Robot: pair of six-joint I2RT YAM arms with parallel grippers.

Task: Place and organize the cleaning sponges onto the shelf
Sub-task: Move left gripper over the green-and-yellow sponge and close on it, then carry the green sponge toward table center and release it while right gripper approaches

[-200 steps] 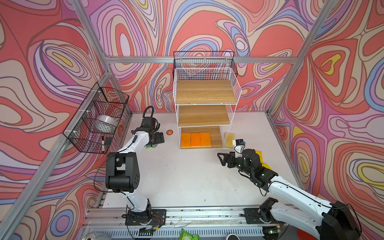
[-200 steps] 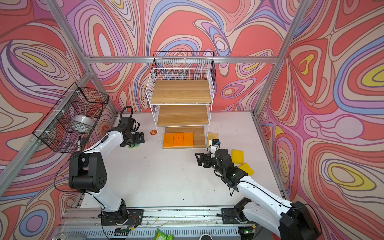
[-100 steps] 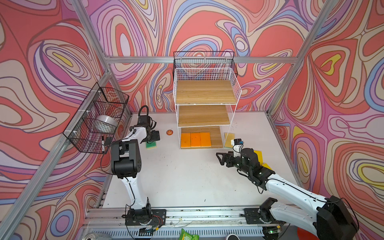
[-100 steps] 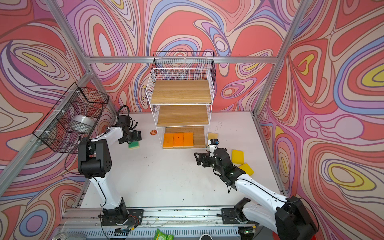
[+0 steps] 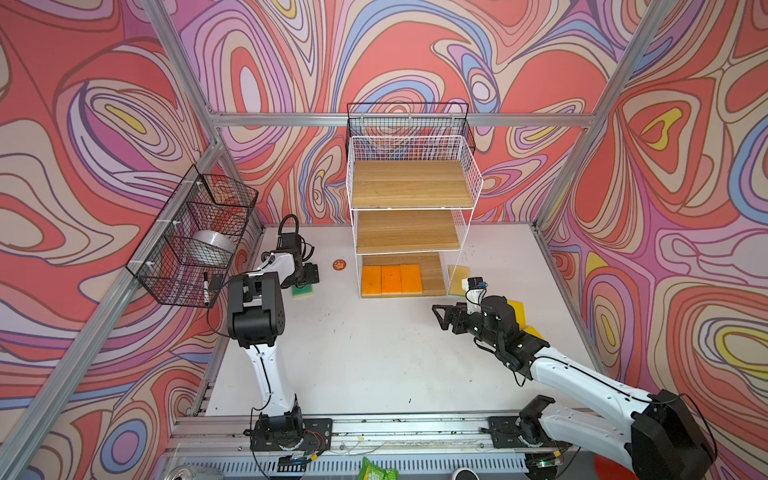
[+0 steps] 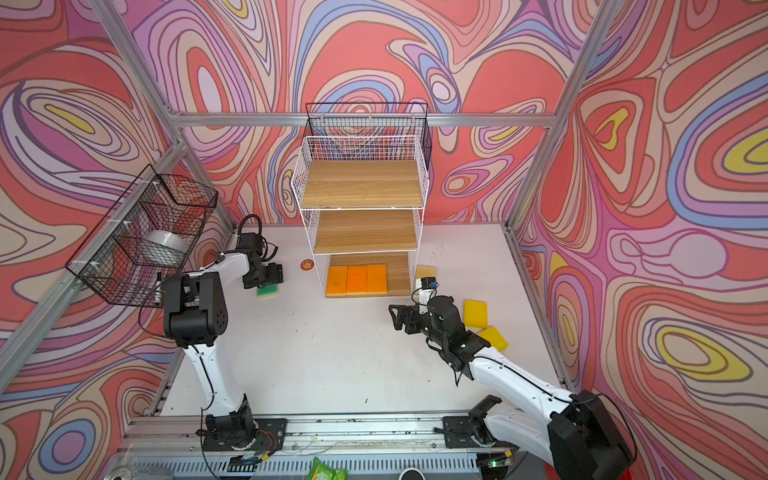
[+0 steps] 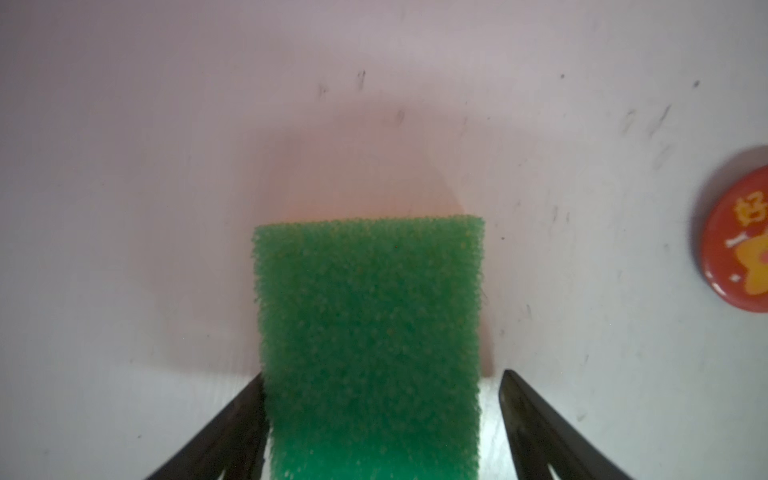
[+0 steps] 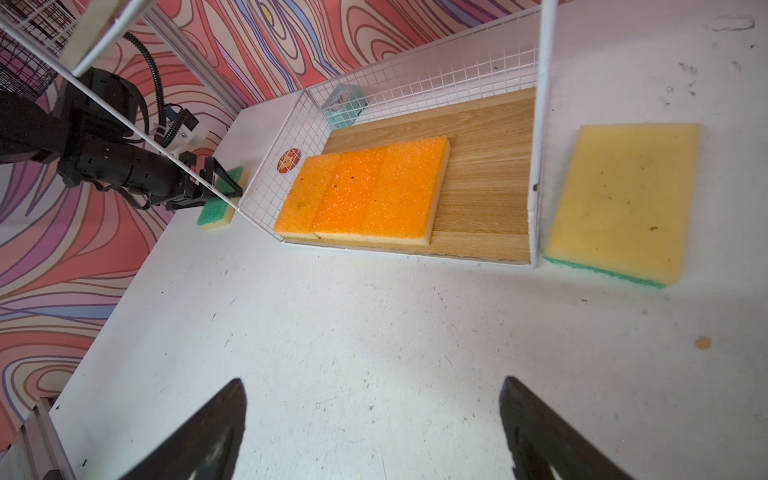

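Cleaning sponges, part-sorted. Three orange sponges lie side by side, edges touching, at the left of the bottom board of the shelf. The bare wood beside them is presumably room for the rest.

A green sponge lies green face up on the table, left of the shelf. The left gripper straddles one end of it with jaws apart, one finger touching an edge and the other just clear. The grasp looks lined up but not clamped.

The right gripper hovers over bare table, jaws wide and empty, facing the shelf. A second green sponge, pale back up, lies just beside the shelf's right post. Two yellow sponges lie near the right arm.
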